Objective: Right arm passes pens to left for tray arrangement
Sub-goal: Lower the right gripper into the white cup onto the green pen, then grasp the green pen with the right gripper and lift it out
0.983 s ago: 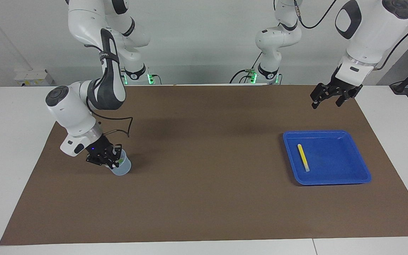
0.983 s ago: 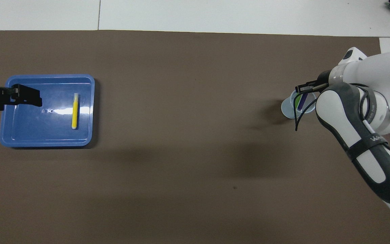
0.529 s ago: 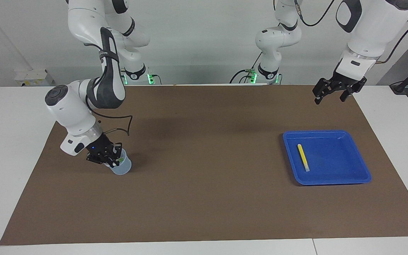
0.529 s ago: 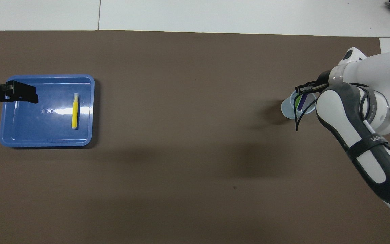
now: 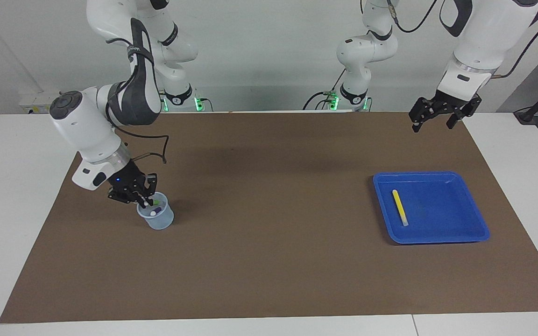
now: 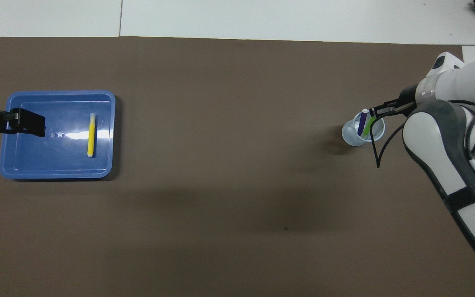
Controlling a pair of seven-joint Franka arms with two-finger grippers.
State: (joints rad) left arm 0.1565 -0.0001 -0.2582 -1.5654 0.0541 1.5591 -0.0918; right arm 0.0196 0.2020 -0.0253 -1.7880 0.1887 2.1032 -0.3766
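The right gripper [image 5: 144,201] is working at the mouth of the small see-through cup [image 5: 157,219] standing on the brown mat [image 5: 259,261] toward the right arm's end of the desk [image 5: 12,186], its fingers pinched together on the top of the green pen [image 6: 369,125], which is leaning in the cup beside the purple pen [image 6: 361,122]. The step in hand looks like the pick of the second pen: the yellow pen [image 5: 400,207] is already lying flat in the blue tray [image 5: 479,232] toward the left arm's end, along the side of the tray nearest the middle of the desk. The left gripper [image 5: 437,119] is hanging in the air, its fingers spread wide and holding nothing, over the tray, and appears to be waiting. The next move probably calls for drawing the green pen straight up so the light cup is not tipping or dragging along, then carrying it toward the middle for the left fingers to take. A short word in white is running along the dark band on the right arm; only some letters show in the overhead view, too few to read it with confidence.
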